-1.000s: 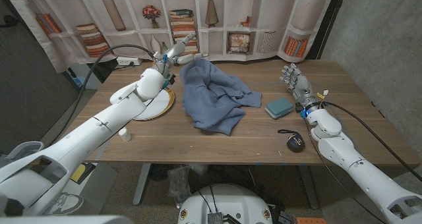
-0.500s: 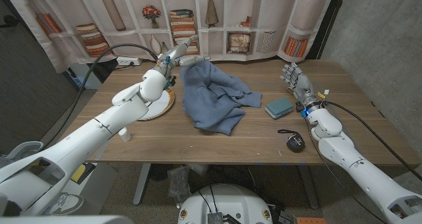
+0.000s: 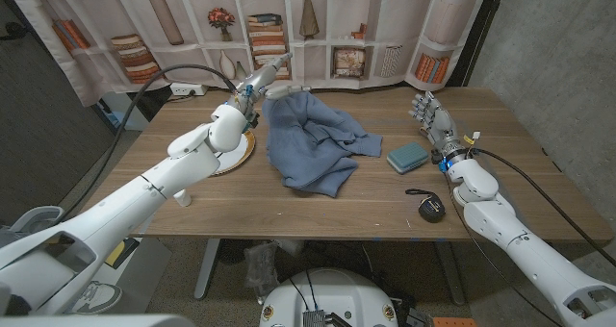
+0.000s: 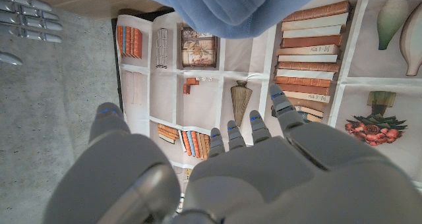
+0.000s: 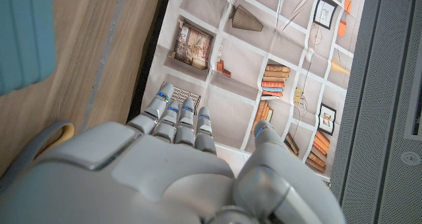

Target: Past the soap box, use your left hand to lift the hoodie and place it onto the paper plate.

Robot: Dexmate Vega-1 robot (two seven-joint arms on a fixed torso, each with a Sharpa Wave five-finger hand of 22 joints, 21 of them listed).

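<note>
Two robot arms reach over the wooden worktop [image 3: 241,207] as we look down from the head camera. At far left, a small white cylinder [image 3: 183,198] stands beside our left arm, and the paper plate [image 3: 234,155], gold at the rim, lies partly under that arm's wrist. Our left hand [image 3: 267,77] is stretched out just past the plate, its fingers extended and apart, holding nothing, its fingertips near the far edge of the hoodie [image 3: 313,139] without a clear grip on the cloth; in the left wrist view the blue fabric [image 4: 227,6] hangs beyond the fingertips [image 4: 280,109], apart from them. The hoodie lies crumpled in the middle of the worktop, its near side just beside the plate. Further right sits the teal soap box [image 3: 408,156], near the hoodie's trailing edge, and nearer the front edge a small black device with a cord [image 3: 430,208]. At far right our right hand [image 3: 432,116] stands upright beside the soap box, fingers straight and apart, holding nothing. We judge the step in hand to be the approach: the hoodie is not yet gripped. The next move calls for lowering the left hand into the cloth, closing on a good bunch of it, lifting it and carrying it over to the plate.
</note>
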